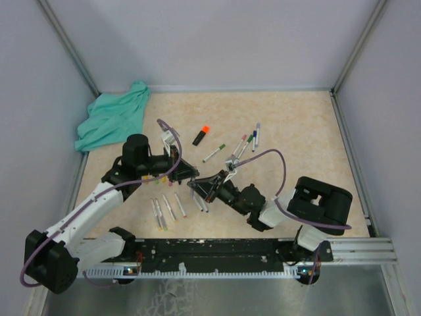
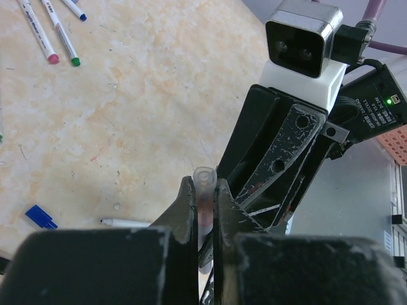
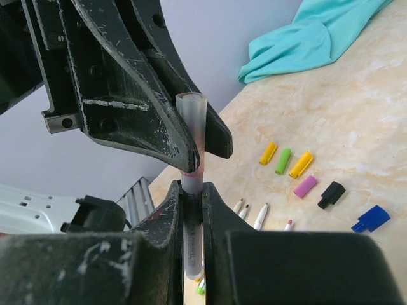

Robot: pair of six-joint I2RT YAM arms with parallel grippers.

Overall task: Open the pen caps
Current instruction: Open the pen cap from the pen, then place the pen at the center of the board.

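Over the middle of the table my two grippers meet tip to tip on one pen. The left gripper [image 2: 205, 188] is shut on its translucent, pink-tinted pen cap [image 2: 205, 181], whose end sticks out past the fingertips. The right gripper [image 3: 192, 189] is shut on the grey barrel [image 3: 193, 244] just below that pen cap [image 3: 191, 121]. In the top view the left gripper [image 1: 189, 172] and right gripper [image 1: 202, 187] face each other. Several loose pen caps lie on the table: yellow [image 3: 268, 153], green [image 3: 282, 161], purple [image 3: 305, 186], black [image 3: 331, 194] and blue [image 3: 371, 218].
Several uncapped pens [image 1: 168, 209] lie side by side near the front. Capped pens [image 1: 245, 145] and an orange-capped black marker [image 1: 201, 135] lie behind the grippers. A teal cloth [image 1: 112, 118] is bunched in the far left corner. Walls enclose the table.
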